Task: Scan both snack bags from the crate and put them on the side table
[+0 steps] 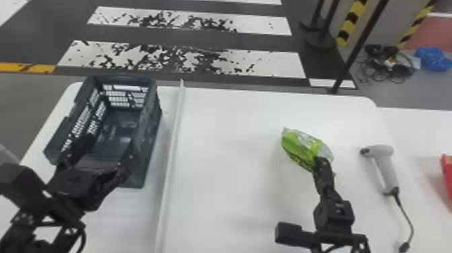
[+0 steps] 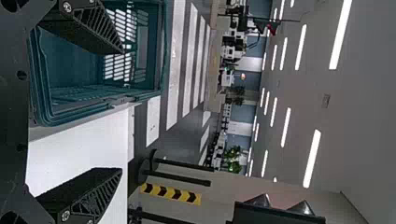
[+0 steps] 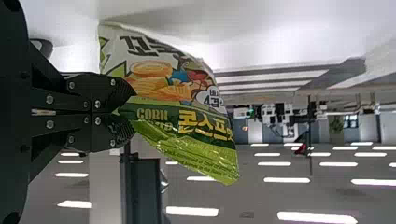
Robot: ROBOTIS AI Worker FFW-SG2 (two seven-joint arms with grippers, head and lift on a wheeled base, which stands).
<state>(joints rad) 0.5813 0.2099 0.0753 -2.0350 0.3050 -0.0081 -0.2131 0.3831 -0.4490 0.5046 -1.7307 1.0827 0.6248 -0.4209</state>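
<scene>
Snack bag (image 1: 297, 144) is clamped in the right gripper (image 1: 318, 161), fingers closed on one end, over the white table (image 1: 228, 151). Scanner (image 1: 386, 168) lies to its right, cable (image 1: 407, 218) trailing; a red object (image 1: 447, 171) sits farther right. Raised strip (image 1: 171, 141) separates bag from crate (image 1: 149, 138). Left gripper (image 1: 107, 148), at the crate, is spread wide, holding nothing.

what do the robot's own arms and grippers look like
The left arm and right arm are black with boxy housings, and a thin dark cable loops beside the left one. The left gripper has black, tapering fingers with ribbed sides and silvery screws. The right gripper is black too, with small bright screw heads dotted over its linkage.
</scene>
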